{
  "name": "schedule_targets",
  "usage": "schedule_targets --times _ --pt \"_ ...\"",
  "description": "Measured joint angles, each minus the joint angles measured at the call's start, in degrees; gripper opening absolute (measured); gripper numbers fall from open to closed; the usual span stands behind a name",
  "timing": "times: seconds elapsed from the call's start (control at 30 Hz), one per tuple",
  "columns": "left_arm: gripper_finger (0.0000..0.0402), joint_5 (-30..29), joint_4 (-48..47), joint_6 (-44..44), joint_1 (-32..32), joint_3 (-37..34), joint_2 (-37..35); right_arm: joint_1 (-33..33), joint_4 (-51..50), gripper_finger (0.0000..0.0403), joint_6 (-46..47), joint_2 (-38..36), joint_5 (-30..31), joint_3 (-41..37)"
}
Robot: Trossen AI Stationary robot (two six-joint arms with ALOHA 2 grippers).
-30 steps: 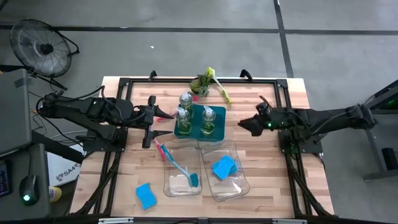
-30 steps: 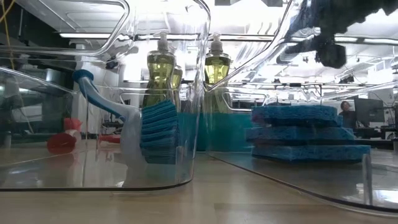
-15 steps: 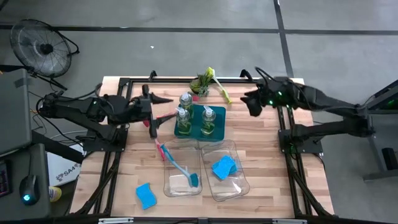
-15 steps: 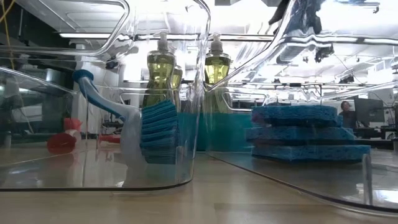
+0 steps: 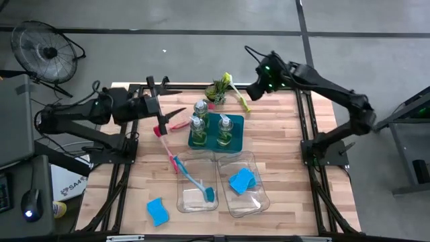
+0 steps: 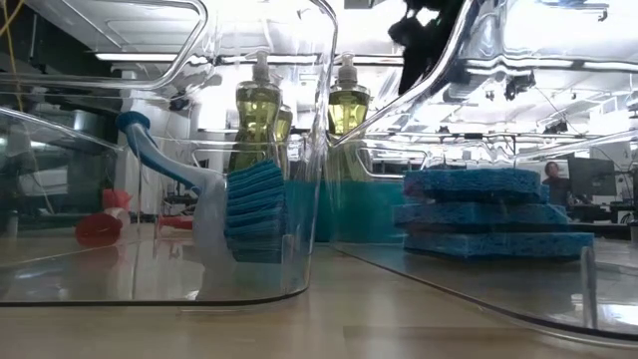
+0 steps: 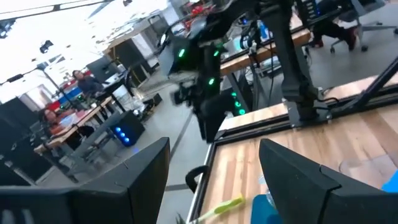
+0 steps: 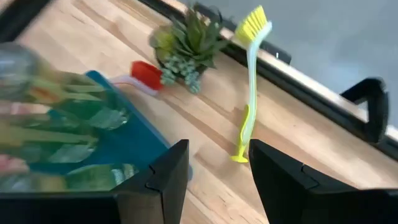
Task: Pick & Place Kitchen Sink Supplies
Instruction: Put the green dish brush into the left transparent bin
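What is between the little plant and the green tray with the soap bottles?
A red brush head lies on the wood between the plant and the teal tray, its pale handle running toward the tray. The right wrist view shows it best.

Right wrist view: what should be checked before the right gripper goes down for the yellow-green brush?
1. Right gripper open and empty: ok, the fingers stand apart with nothing between them.
2. Gripper lined up on the brush: ok, the handle end shows in the gap ahead.
3. Brush lying flat on the table: no, its head is up over the black frame.
4. Brush free of the plant: cannot tell; the bristle end lies close beside it.
5. Left gripper out of the way: ok, it is over the table's left part, past the tray.
6. Room in a bin: ok, it holds only a blue brush.
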Motion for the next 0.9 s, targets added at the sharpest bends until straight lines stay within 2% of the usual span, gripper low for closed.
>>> schedule_targets --times 0.27,0.47,0.73,0.9 --pt "0.0243 15.16 -5.06 1.81 13.78 0.00 -2.53 -7.34 0.22 0.0162 -0.75 12.07 -5.86 1.18" --pt "0.0243 25.69 -8.54 1.82 21.42 0.00 -2.65 -11.49 0.39 0.0162 -4.61 19.19 -8.10 1.18" --pt "0.0243 36.71 -10.82 1.79 27.36 0.00 -2.65 -14.11 1.08 0.0167 -12.03 21.26 -11.86 1.18" --pt "0.0243 38.96 -11.56 1.44 29.29 0.00 -2.67 -14.09 5.07 0.0204 -12.99 21.26 -14.88 1.16"
